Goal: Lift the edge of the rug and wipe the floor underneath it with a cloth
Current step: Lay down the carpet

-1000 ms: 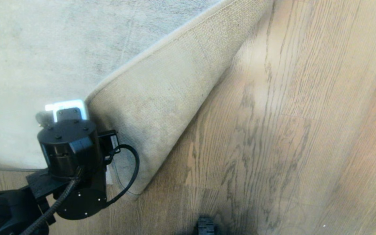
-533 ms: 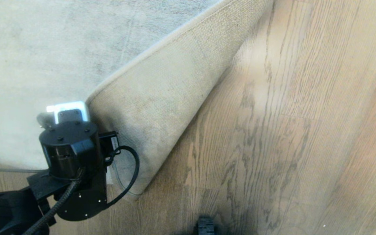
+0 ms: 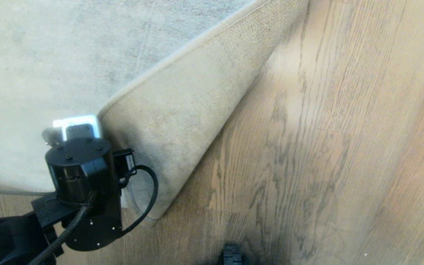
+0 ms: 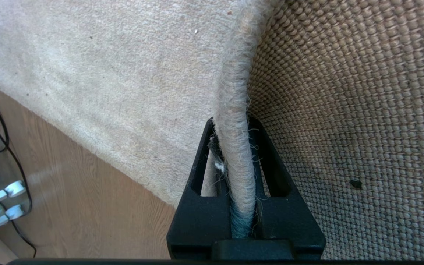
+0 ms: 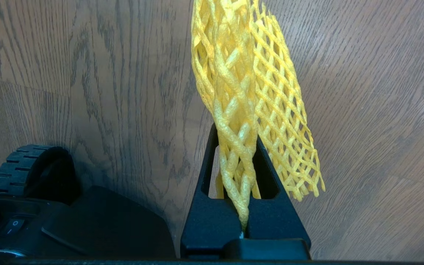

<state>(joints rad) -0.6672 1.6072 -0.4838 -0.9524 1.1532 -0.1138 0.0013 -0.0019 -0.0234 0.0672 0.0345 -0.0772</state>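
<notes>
Left gripper (image 4: pixel 234 147): fingers clamped on the rug edge (image 4: pixel 233 110), backing folded up.
Right gripper (image 5: pixel 237 147): fingers pinching the cloth (image 5: pixel 248 92) above the floor (image 5: pixel 363 110).

Brown wood-grain floor (image 3: pixel 344 147), pale grey rug (image 3: pixel 68 55) lying on it

rug edge (image 3: pixel 182 121) folded back over rug, left | floor (image 3: pixel 326 147) bare, right | left gripper (image 4: pixel 234 176) near-left at edge

The left claw (image 3: pixel 73 127) hides behind its own wrist housing overhead.
</notes>
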